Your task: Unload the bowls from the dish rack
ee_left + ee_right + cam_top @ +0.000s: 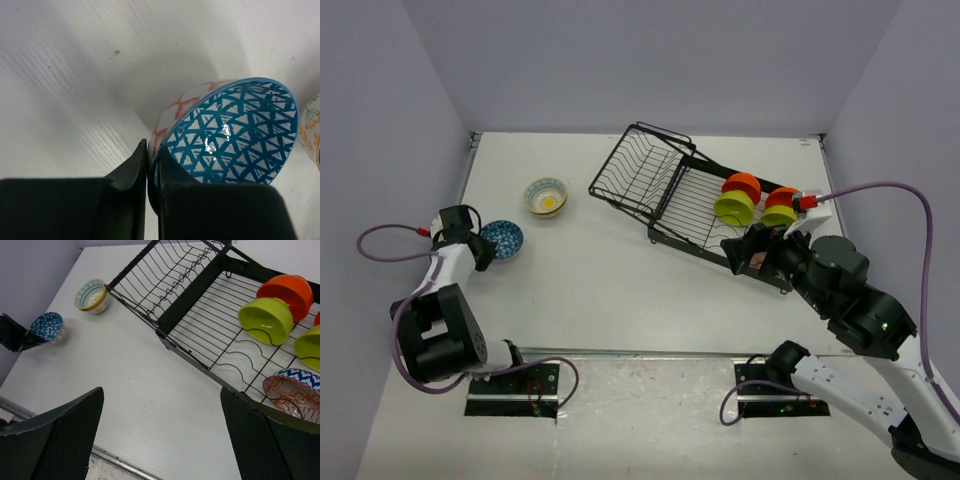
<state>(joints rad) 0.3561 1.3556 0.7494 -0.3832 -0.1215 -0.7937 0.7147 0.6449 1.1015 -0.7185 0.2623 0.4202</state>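
Observation:
My left gripper (152,165) is shut on the rim of the blue patterned bowl (235,130), which is tilted low at the table's left side (503,239). The white floral bowl (547,196) with a yellow centre sits on the table beyond it. The black dish rack (665,185) lies at the centre right. It holds two orange bowls (743,185), two lime green bowls (733,208) and a red and blue patterned bowl (295,392). My right gripper (161,390) is open and empty, above the table at the rack's near edge.
The table's near edge has a metal strip (650,352). Purple walls close in the table at the back and both sides. The rack's left section (160,280) holds no bowls. My left gripper also shows in the right wrist view (15,335).

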